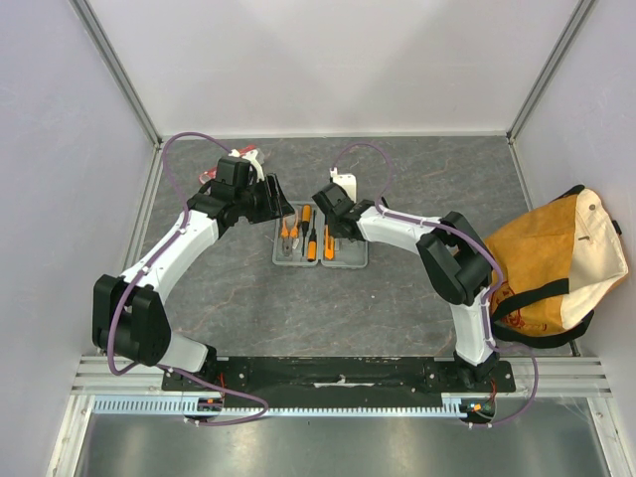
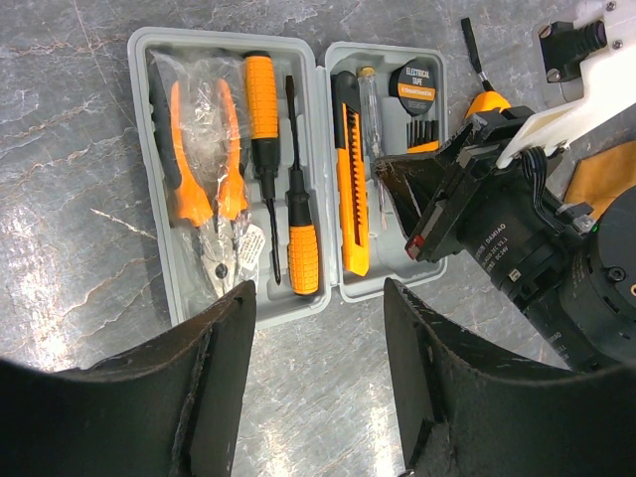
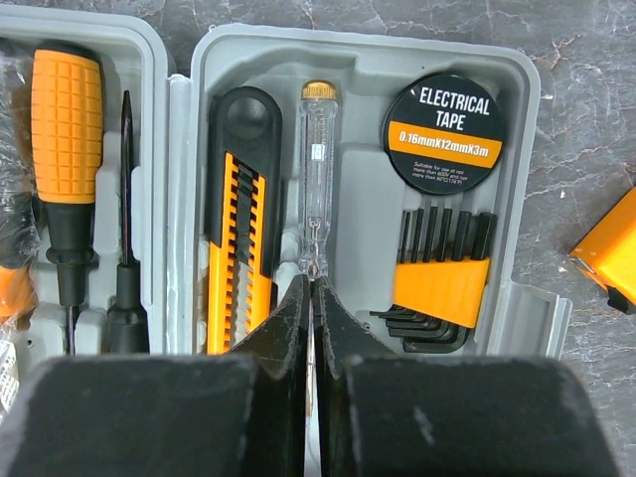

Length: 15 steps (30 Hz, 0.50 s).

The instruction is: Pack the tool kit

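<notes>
Case [image 2: 139, 99] holding pliers [image 2: 204, 189], screwdrivers [image 2: 260, 99], knife [image 2: 350, 189], tester [image 3: 314, 159]

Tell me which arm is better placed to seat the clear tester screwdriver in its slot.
Right. The right gripper is shut on the clear tester screwdriver, which lies along its slot in the grey case. The left gripper hangs open by the other half.

1. Top view: bright, even light from overhead; the pale walls [image 1: 60, 149] look slightly washed out; only soft, faint shadows lie on the grey table [image 1: 397, 298]; everything is sharp.
2. Left wrist view: well lit; the plastic wrap [image 2: 214, 129] glints white; the left gripper [image 2: 318, 288] looms near, dark and slightly soft.
3. Right wrist view: crisp; highlights streak the clear tester screwdriver [image 3: 313, 169]; the right gripper [image 3: 311, 293] is a blurred black mass.
</notes>
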Tool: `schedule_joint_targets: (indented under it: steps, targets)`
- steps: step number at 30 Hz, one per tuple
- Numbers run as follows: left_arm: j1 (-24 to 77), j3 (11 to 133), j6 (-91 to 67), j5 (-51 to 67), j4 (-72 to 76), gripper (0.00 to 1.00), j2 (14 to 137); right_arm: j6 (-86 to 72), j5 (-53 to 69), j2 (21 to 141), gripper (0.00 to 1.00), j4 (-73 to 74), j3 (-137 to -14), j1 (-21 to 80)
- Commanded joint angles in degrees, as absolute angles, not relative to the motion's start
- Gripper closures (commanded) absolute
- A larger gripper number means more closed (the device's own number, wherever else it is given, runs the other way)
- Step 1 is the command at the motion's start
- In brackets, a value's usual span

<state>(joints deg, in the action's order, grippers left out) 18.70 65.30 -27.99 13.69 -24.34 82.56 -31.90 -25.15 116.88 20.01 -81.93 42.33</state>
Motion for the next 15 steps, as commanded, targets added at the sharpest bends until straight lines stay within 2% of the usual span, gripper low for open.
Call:
schedule_joint_targets:
  steps: [1, 3, 15]
  targets:
    - [18.5, 67.0, -26.0, 14.5, -24.3, 0.40, 82.5, -33.7, -23.6, 118.3, 0.97, 19.5, -80.4, 42.6]
    - [18.5, 67.0, -26.0, 14.6, -24.3, 0.40, 82.5, -34.4, -22.7, 118.6, 1.00, 19.8, -79.1, 42.6]
    - [18.5, 66.9, -26.0, 15.1, -24.3, 0.40, 82.7, -37.9, -18.5, 122.1, 1.00, 18.5, -71.9, 42.1]
